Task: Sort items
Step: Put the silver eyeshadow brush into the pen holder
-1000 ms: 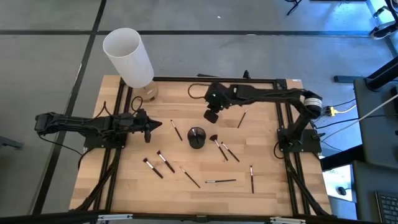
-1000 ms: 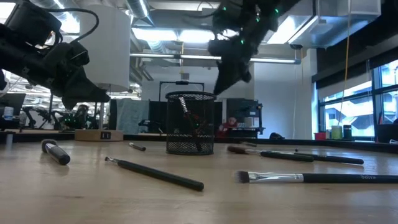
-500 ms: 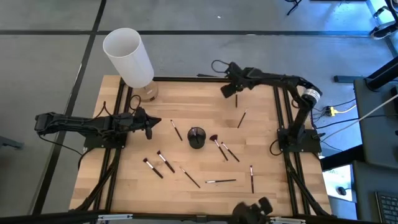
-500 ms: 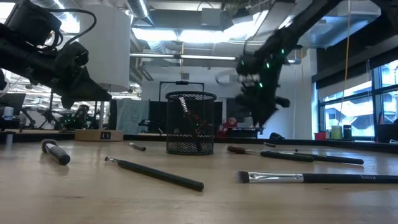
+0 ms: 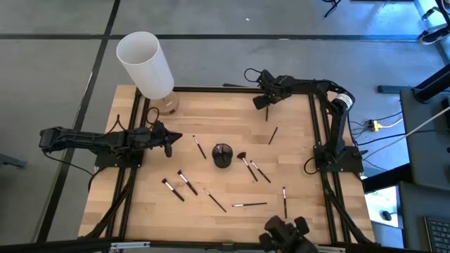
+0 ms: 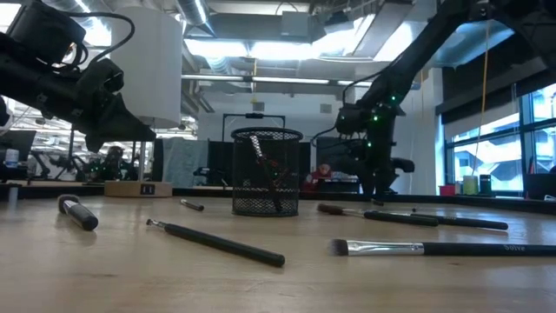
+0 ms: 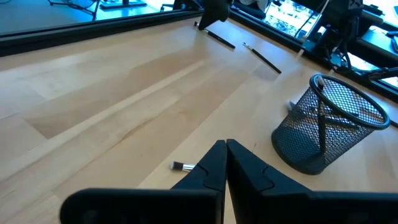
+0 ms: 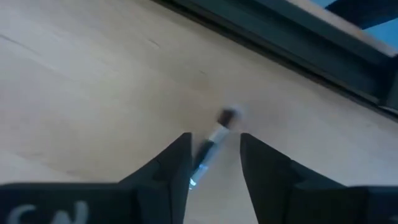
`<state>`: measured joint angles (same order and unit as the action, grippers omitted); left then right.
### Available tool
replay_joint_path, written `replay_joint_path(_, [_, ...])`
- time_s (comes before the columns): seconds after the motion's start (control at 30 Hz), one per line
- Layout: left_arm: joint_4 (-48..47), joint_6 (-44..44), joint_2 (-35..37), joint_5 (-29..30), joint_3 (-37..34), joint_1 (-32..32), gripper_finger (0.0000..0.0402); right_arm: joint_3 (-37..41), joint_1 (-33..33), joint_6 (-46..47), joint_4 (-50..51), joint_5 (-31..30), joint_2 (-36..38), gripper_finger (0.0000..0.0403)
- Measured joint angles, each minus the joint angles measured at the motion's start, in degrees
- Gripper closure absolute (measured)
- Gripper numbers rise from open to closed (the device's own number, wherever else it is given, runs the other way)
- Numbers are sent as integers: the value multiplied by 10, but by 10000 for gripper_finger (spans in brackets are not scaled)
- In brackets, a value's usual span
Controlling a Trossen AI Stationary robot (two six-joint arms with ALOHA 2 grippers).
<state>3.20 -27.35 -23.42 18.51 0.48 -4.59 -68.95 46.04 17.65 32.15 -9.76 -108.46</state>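
Pale wooden table (image 5: 211, 119) inside a dark frame fills the middle of the high view, a tall white cylinder (image 5: 145, 65) standing at its upper left corner. The right gripper (image 5: 261, 100) sits in the upper right part of that frame, its fingers (image 8: 168, 163) parted and holding nothing. In the right wrist view a single brush (image 8: 212, 147) lies on the wood right in the gap between them, so the next grasp probably turns on this one. I take it for the brush (image 5: 273, 133) lying just below the gripper in the high view, its long axis running steeply down and slightly left; the gripper would likely need to drop and straddle the handle crosswise.

Nothing stands between the two. The black mesh cup (image 5: 222, 155) with a brush already in it sits at frame centre, well apart. More brushes (image 5: 250, 169) lie scattered across the lower half.

The left gripper (image 5: 171, 140) waits at middle left, fingers pressed together and empty, much farther from that brush.
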Motion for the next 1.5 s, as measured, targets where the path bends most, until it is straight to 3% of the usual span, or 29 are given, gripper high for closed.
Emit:
replay_joint_path(0.3, [0, -4, 0, -2, 0, 0, 396, -2, 12, -1, -23, 20, -14, 317])
replay_joint_path(0.53, [0, -4, 0, -3, 0, 0, 396, -2, 15, -27, -20, 52, -14, 390])
replay_joint_path(0.8, [0, -9, 0, -4, 0, 0, 396, 0, 9, -46, -15, 52, 1, 396])
replay_joint_path(0.97, [0, -9, 0, -6, 0, 0, 396, 1, -17, -43, -17, 71, 66, 396])
replay_joint_path(1.23, [0, 0, 0, -2, 0, 0, 396, 0, -167, -41, -121, 130, 176, 398])
replay_joint_path(1.4, [0, 0, 0, -2, 0, 0, 396, 0, -293, -62, -228, 129, 191, 398])
replay_joint_path(1.5, [0, 1, 0, -2, 0, 0, 396, 0, -362, -82, -305, 94, 185, 399])
